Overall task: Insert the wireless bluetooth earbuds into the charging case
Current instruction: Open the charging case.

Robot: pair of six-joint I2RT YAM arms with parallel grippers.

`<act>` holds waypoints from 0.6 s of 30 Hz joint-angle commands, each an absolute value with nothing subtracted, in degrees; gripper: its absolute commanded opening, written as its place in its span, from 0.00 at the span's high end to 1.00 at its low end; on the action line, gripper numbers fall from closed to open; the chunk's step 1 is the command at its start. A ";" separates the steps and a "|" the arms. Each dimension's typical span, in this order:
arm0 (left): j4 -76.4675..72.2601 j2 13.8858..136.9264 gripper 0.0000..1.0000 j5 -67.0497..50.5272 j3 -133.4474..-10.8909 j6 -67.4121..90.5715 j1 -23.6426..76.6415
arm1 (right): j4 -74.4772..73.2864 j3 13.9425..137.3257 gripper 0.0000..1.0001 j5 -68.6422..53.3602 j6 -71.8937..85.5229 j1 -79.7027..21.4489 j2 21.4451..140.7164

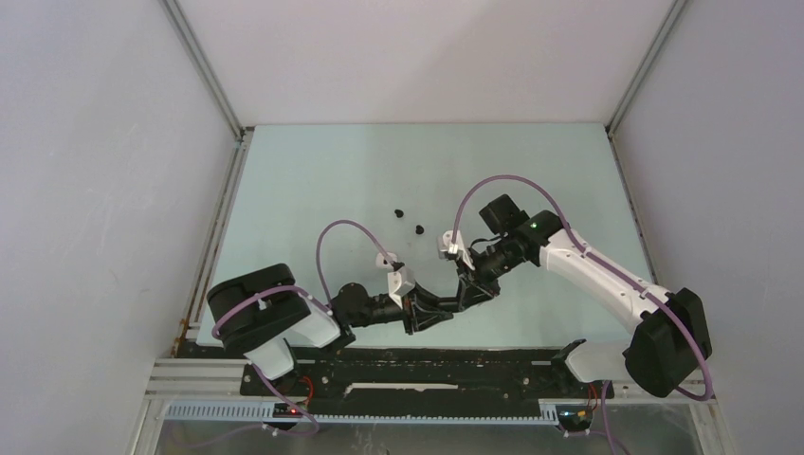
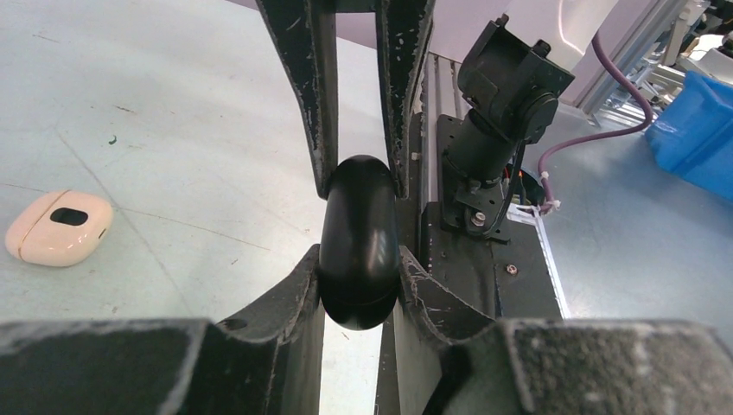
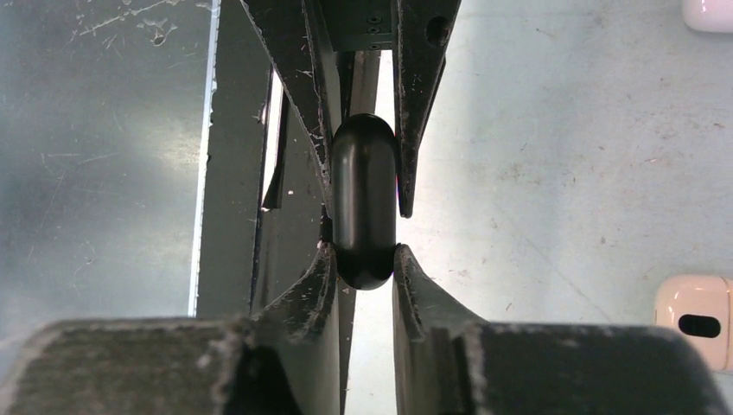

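A glossy black charging case (image 2: 359, 242) hangs above the table near the front edge, closed as far as I can see. My left gripper (image 2: 359, 268) is shut on one end of it. My right gripper (image 3: 363, 259) is shut on the opposite end of the case (image 3: 363, 199), its fingers (image 2: 315, 95) reaching in from the far side. In the top view the two grippers (image 1: 431, 313) (image 1: 466, 289) meet nose to nose. Two small black earbuds (image 1: 400, 211) (image 1: 418, 228) lie on the table beyond the arms.
A pale cream case (image 2: 59, 226) lies on the table to the left in the left wrist view. The right wrist view shows the same cream case (image 3: 698, 320) at its right edge and a white one (image 3: 709, 13) at its top right. The black base rail (image 1: 417, 365) runs just behind the grippers.
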State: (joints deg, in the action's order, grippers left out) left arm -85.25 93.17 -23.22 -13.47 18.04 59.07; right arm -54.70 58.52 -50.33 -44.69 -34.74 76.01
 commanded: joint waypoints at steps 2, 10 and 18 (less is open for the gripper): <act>-89.79 92.47 0.66 -20.22 -12.47 18.03 58.58 | -53.55 58.62 0.90 -50.38 -45.44 -34.08 75.35; -91.14 92.96 0.59 -21.76 -11.51 20.32 57.54 | -53.77 58.62 0.90 -50.98 -45.62 -32.35 74.60; -91.14 92.32 0.55 -22.35 -11.49 23.03 56.26 | -53.79 58.62 0.90 -50.71 -45.56 -32.34 74.91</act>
